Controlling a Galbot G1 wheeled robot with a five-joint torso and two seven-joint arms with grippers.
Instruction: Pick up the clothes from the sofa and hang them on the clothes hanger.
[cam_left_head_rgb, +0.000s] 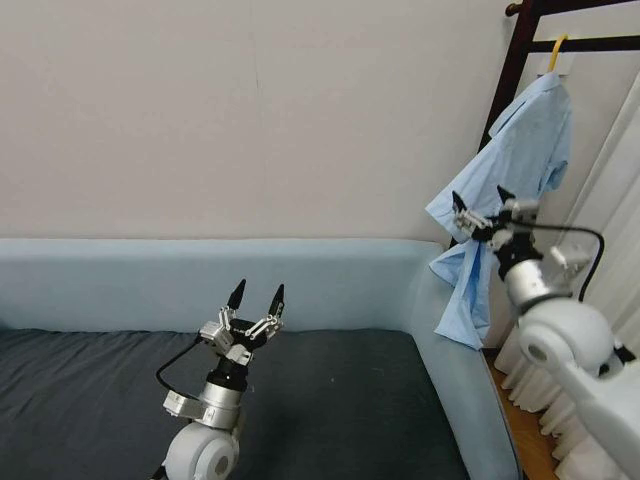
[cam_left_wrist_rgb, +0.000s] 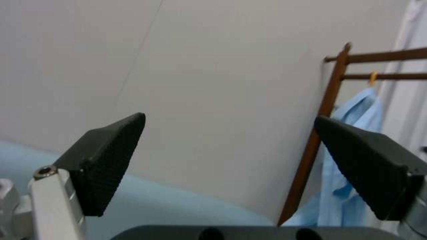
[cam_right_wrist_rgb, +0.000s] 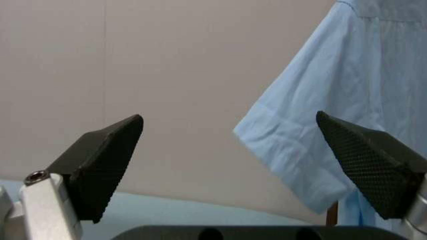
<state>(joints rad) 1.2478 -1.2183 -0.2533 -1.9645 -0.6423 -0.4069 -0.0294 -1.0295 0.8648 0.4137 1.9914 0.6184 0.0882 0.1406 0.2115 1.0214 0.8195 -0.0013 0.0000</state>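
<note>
One blue shirt (cam_left_head_rgb: 520, 150) hangs from the yellow hanger (cam_left_head_rgb: 556, 48) on the rack (cam_left_head_rgb: 600, 43), just past the sofa's (cam_left_head_rgb: 300, 270) right end. Hanging looks finished. The right tool (cam_left_head_rgb: 480, 200) is released beside that end, the left tool (cam_left_head_rgb: 259, 292) released above the seat. Next, probably: back away without snagging the sleeve.

The left gripper (cam_left_head_rgb: 258, 295) and right gripper (cam_left_head_rgb: 480, 203) had black, pointed fingers with dimpled pads (cam_left_wrist_rgb: 110, 160) on silver mounts. Black cables (cam_left_head_rgb: 162, 374) looped beside rounded white wrist housings (cam_left_head_rgb: 558, 340).
</note>
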